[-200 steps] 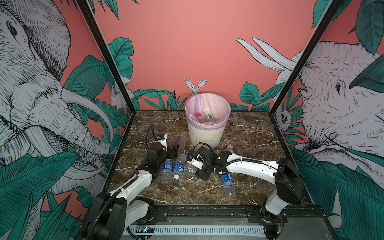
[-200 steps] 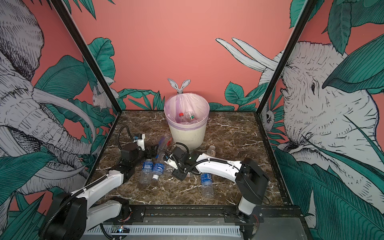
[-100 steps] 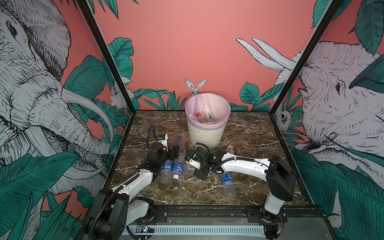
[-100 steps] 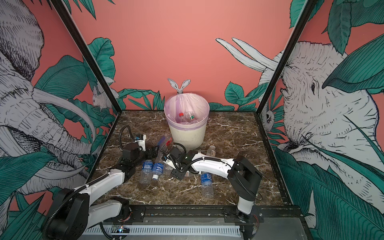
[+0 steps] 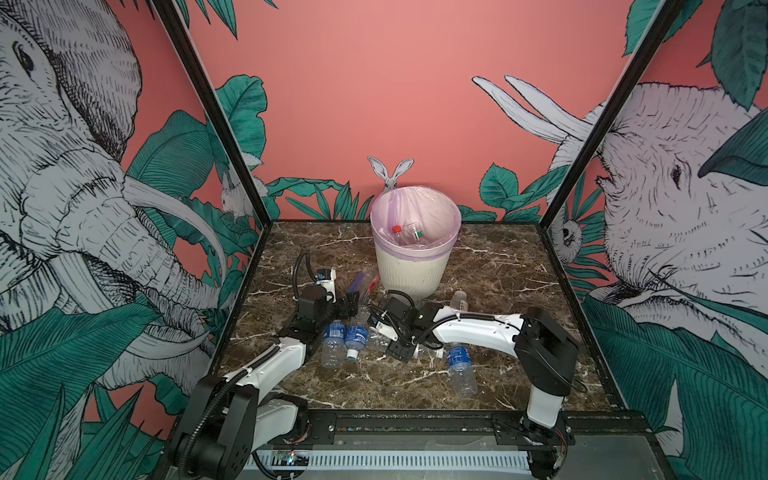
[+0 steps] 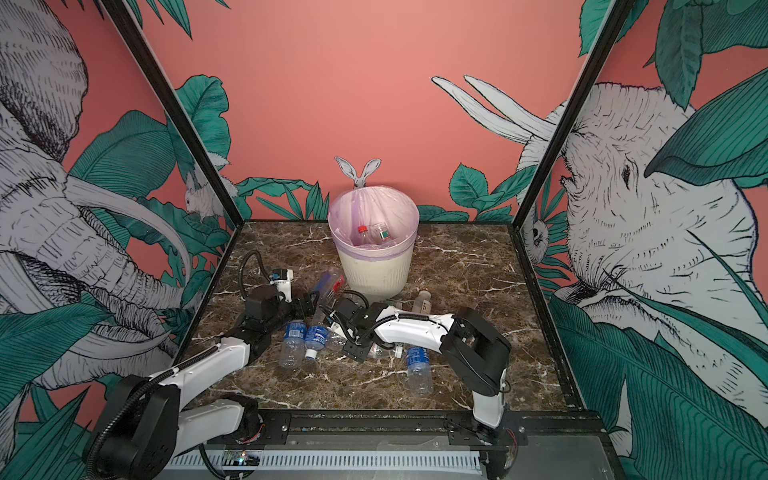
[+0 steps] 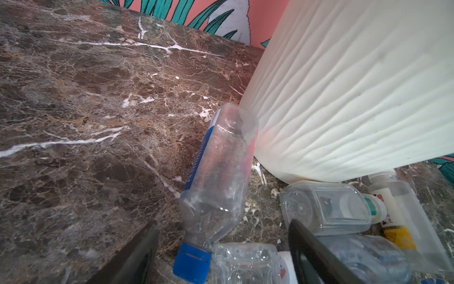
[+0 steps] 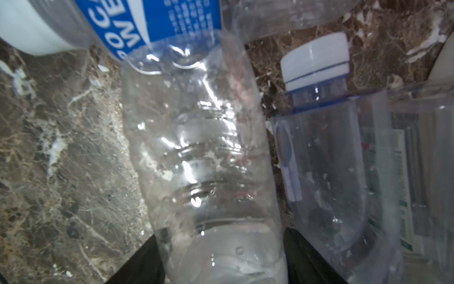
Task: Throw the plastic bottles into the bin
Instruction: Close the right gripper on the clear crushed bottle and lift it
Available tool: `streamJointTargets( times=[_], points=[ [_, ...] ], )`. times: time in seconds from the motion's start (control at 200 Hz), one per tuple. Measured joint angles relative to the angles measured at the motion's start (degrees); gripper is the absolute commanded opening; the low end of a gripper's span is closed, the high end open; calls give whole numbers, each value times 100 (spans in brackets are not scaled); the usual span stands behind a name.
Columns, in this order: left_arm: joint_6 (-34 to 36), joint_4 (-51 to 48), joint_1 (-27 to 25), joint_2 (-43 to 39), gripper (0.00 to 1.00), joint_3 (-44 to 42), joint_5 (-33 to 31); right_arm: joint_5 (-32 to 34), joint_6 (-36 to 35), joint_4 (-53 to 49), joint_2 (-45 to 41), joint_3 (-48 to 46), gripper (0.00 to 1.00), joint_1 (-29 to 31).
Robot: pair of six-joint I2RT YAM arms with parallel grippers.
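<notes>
The bin [image 5: 415, 266] [image 6: 376, 270] stands at the back centre with two plastic bottles [image 5: 409, 232] inside. Several more lie on the marble in front of it. My left gripper [image 5: 352, 301] [image 7: 222, 228] is open and low. The neck of a blue-capped bottle [image 7: 218, 177] and a crushed clear bottle [image 7: 245, 260] lie between its fingers. That blue-capped bottle rests against the bin's ribbed wall [image 7: 356, 98]. My right gripper [image 5: 384, 340] [image 8: 221, 246] is closing on a clear ribbed bottle [image 8: 204, 159] that lies on the table, with a finger at each side.
Two blue-label bottles [image 5: 332, 336] [image 5: 356, 337] lie side by side between the arms. Another [image 5: 459, 361] lies under the right forearm and a white-capped one [image 5: 459, 300] lies right of the bin. A green-capped bottle [image 7: 326, 209] and a yellow-label bottle [image 7: 398, 211] crowd the bin's foot.
The right arm has folded and shifted left, bringing its jaws around the clear bottle. The left gripper has edged a little toward the bin.
</notes>
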Motion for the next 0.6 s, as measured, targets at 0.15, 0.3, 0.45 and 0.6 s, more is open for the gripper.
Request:
streamJointTargets(
  times=[0.15, 0.3, 0.45, 0.6],
  points=[
    [-4, 2, 0, 4, 84, 0, 24, 20, 2, -11, 0, 2, 72, 4],
    [-7, 2, 4, 4, 84, 0, 35, 31, 7, -11, 0, 2, 71, 4],
    [-9, 0, 15, 7, 84, 2, 52, 42, 20, -11, 0, 2, 64, 7],
    [-11, 2, 15, 28, 84, 2, 79, 68, 37, 11, -13, -9, 54, 17]
  ],
)
